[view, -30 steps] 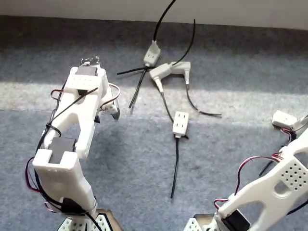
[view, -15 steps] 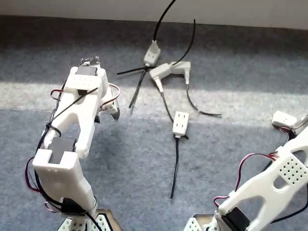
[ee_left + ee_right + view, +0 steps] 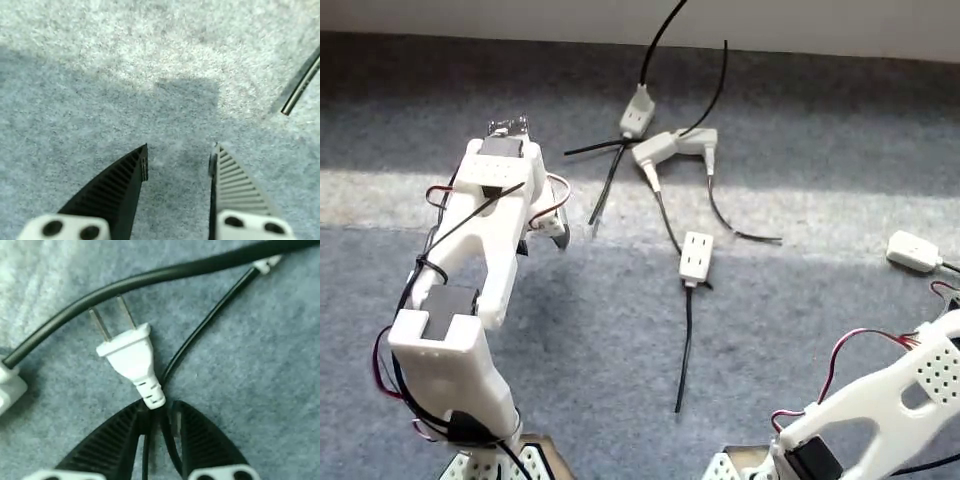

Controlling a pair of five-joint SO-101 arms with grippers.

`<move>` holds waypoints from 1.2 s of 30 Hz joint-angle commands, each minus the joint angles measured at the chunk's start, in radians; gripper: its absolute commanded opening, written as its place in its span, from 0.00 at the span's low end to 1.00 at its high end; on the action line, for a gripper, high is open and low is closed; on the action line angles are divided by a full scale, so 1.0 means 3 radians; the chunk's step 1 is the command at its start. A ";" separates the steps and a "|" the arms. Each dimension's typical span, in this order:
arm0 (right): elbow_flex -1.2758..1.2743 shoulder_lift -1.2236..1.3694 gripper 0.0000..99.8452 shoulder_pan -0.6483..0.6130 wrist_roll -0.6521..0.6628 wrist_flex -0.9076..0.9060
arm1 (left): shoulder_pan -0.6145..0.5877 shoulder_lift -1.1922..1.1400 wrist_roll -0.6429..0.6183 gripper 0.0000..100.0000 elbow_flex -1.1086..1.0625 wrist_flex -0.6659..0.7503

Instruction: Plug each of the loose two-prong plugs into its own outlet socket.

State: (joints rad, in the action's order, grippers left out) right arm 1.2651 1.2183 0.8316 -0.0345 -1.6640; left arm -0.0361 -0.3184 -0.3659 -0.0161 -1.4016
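Note:
A white two-prong plug (image 3: 129, 354) lies on the grey carpet with its prongs pointing away from my right gripper (image 3: 160, 407). That gripper is closing on the plug's strain relief and thin black cord. A white outlet socket (image 3: 696, 254) on a black cord lies mid-carpet, and a second socket (image 3: 912, 250) lies at the right edge. White outlet sockets and plugs (image 3: 636, 112) (image 3: 655, 150) (image 3: 706, 143) sit clustered at the back. My left gripper (image 3: 555, 228) (image 3: 179, 160) hangs open over bare carpet, left of the cluster, holding nothing.
A thick black cable (image 3: 175, 272) runs across the carpet just beyond the plug's prongs. A white block (image 3: 7, 385) shows at the edge of the right wrist view. A black cord end (image 3: 300, 85) lies near the left gripper. A pale wall bounds the carpet's far side.
The right arm has swung toward the lower right corner of the high view, uncovering the socket at the right edge. The left arm has stayed still.

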 commanded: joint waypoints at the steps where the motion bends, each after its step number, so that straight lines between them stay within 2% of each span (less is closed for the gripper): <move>1: 0.0217 -0.0038 0.01 -0.0074 0.0087 0.0074 | -0.0008 0.0136 -0.0031 0.21 0.0008 0.0020; 6: 0.0836 -0.0033 0.01 -0.0136 0.0087 -0.0304 | -0.0008 0.0136 -0.0031 0.21 0.0008 0.0026; 15: 0.1711 -0.0095 0.01 -0.0376 0.0082 -0.0330 | -0.0008 0.0136 -0.0031 0.21 0.0008 0.0036; 25: 0.1660 -0.1184 0.01 -0.0800 0.0092 -0.0330 | -0.0008 0.0136 -0.0031 0.21 0.0008 0.0036; 36: 0.1644 -0.2181 0.01 -0.1752 0.0072 -0.0340 | -0.0008 0.0136 -0.0031 0.21 0.0013 0.0036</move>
State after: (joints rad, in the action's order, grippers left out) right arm 1.6456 0.6659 0.3851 -0.0192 -1.7223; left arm -0.0361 -0.3184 -0.3659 -0.0161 -1.4016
